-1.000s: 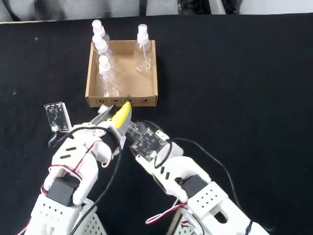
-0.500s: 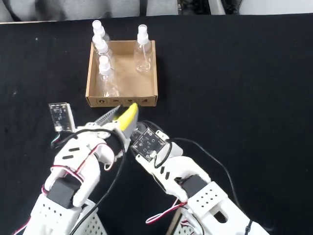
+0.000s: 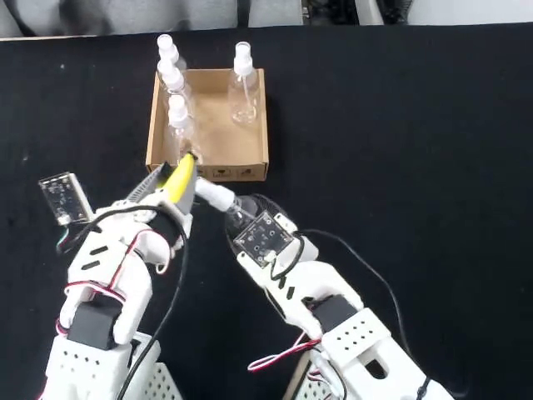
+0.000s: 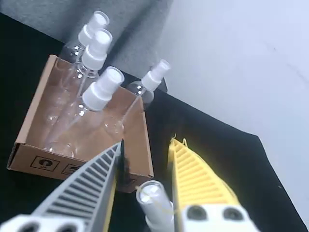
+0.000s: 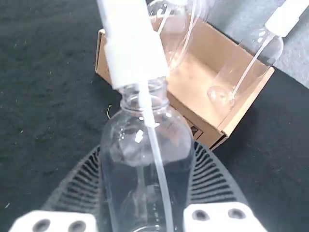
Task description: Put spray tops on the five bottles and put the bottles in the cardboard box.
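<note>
A clear bottle (image 5: pixel 145 159) is held tilted between the fingers of my right gripper (image 5: pixel 147 162), which is shut on it just in front of the cardboard box (image 5: pixel 212 126). A white spray top (image 5: pixel 133 43) sits tilted on the bottle's neck, its tube hanging inside. From above, the bottle (image 3: pixel 236 213) and spray top (image 3: pixel 212 196) lie at my right gripper (image 3: pixel 236 220). My left gripper (image 3: pixel 171 177) stands open to the left, at the front wall of the box (image 3: pixel 265 125), apart from the top. In the left wrist view the spray top (image 4: pixel 154 200) lies below my open left gripper (image 4: pixel 147 145). Several capped bottles (image 4: pixel 96 92) stand in the box (image 4: pixel 29 154).
The capped bottles (image 3: pixel 179 117) fill the box's left side and its far right corner (image 3: pixel 243 71); the near right part of the box floor is bare. Black cloth (image 3: pixel 416 150) covers the table, with free room to the right.
My left gripper has swung left toward the box's front wall. The top now stands uncovered on the bottle in my right gripper.
</note>
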Controlling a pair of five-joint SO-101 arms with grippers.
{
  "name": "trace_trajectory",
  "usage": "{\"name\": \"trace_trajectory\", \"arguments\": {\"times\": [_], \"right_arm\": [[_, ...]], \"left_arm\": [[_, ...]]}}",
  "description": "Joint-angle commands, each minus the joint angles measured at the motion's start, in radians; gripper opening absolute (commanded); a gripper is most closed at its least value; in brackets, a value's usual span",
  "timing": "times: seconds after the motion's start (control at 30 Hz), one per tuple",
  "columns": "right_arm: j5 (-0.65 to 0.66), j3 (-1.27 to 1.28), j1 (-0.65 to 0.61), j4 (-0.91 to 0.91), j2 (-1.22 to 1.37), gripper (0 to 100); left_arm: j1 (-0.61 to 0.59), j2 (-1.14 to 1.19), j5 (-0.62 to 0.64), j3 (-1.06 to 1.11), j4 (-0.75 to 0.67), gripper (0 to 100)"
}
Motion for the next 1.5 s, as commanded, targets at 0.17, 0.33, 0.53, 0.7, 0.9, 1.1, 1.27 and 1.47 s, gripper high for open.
{"name": "trace_trajectory", "arguments": {"times": [0.17,0.33,0.53,0.7,0.9,1.1,1.27,1.47], "right_arm": [[0.000,0.001,0.025,-0.031,-0.036,8.1],[0.000,0.001,0.021,-0.026,-0.036,8.1],[0.000,0.001,-0.006,-0.023,-0.036,8.1],[0.000,0.001,-0.035,-0.020,-0.036,8.1],[0.003,0.001,-0.035,-0.011,-0.036,8.1],[0.000,0.001,-0.029,-0.015,-0.036,8.1],[0.000,0.001,-0.026,-0.037,-0.036,8.1],[-0.055,0.001,0.054,-0.097,-0.036,8.1]], "left_arm": [[0.035,-0.011,-0.014,0.012,-0.026,14],[0.093,-0.009,-0.014,0.019,-0.026,14],[0.125,-0.009,-0.006,0.019,-0.026,14],[0.203,-0.009,-0.006,0.019,-0.026,14],[0.234,-0.018,-0.006,0.044,-0.066,14],[0.228,-0.020,-0.006,0.005,-0.040,14],[0.219,-0.020,-0.005,-0.053,0.026,14],[0.140,-0.020,-0.005,-0.067,0.032,14]]}}
